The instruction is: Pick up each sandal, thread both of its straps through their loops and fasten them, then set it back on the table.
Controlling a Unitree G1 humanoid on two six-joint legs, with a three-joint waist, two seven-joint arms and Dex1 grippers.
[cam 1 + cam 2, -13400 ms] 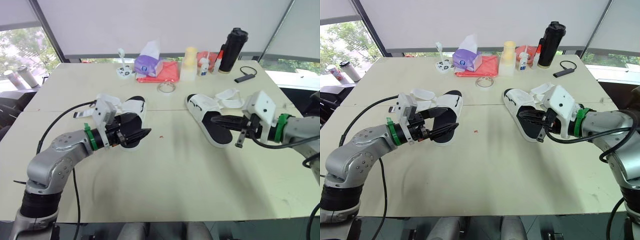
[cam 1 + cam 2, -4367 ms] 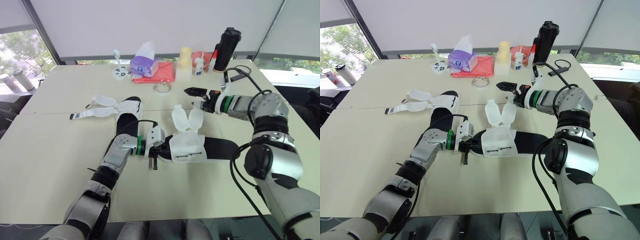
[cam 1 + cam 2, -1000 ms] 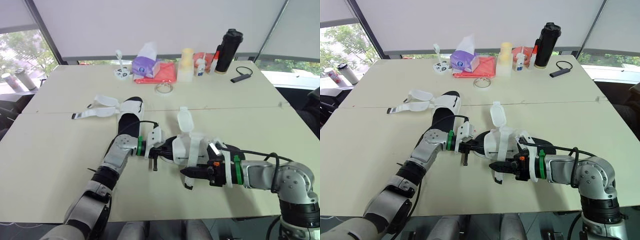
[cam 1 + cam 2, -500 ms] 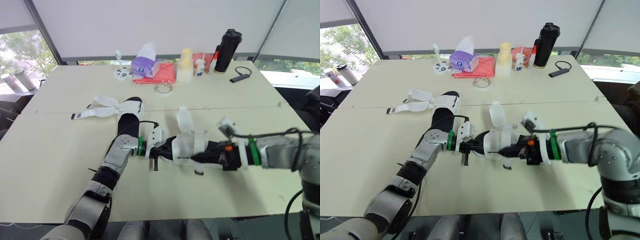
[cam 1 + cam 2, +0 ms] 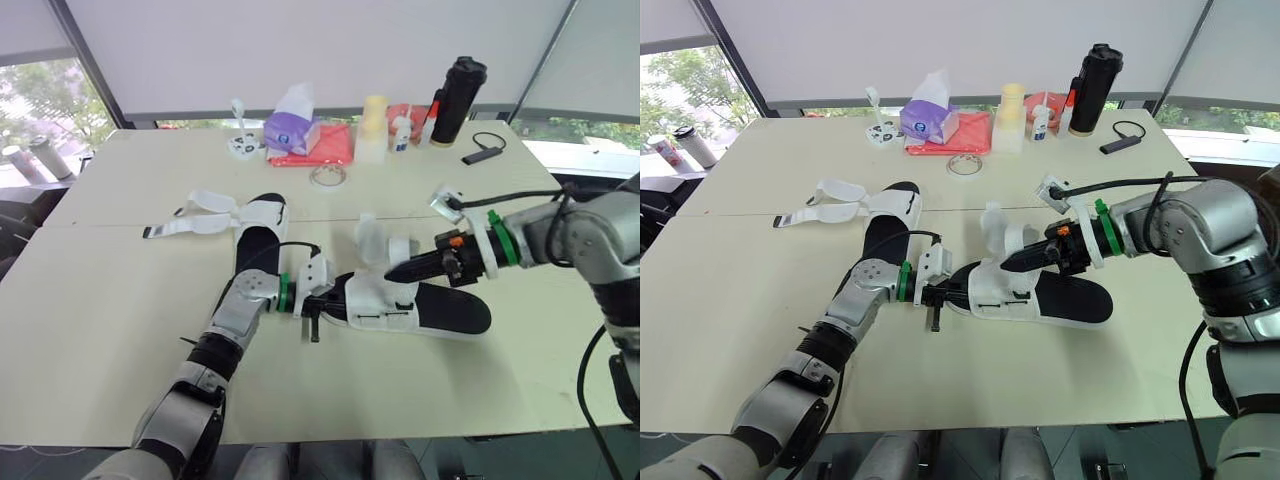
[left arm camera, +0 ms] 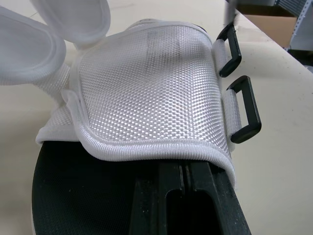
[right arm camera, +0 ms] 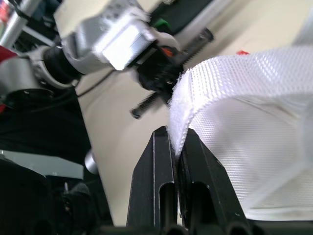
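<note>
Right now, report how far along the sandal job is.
Done: nothing fastened yet. In hand: the left end effector is shut, tucked under the white top of the near sandal, and the right end effector pinches one white strap; both black loops sit empty. Left: thread and fasten both straps, set it down, then do the other sandal, lying open-strapped on the table.

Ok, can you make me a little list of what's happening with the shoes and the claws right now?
Near sandal: middle of the table, black sole, white top
Left claw: shut, tucked under the white top at the toe
Right claw: pinching a white strap
Loops: two black ones, both empty
Other sandal: lying further back, straps open
</note>
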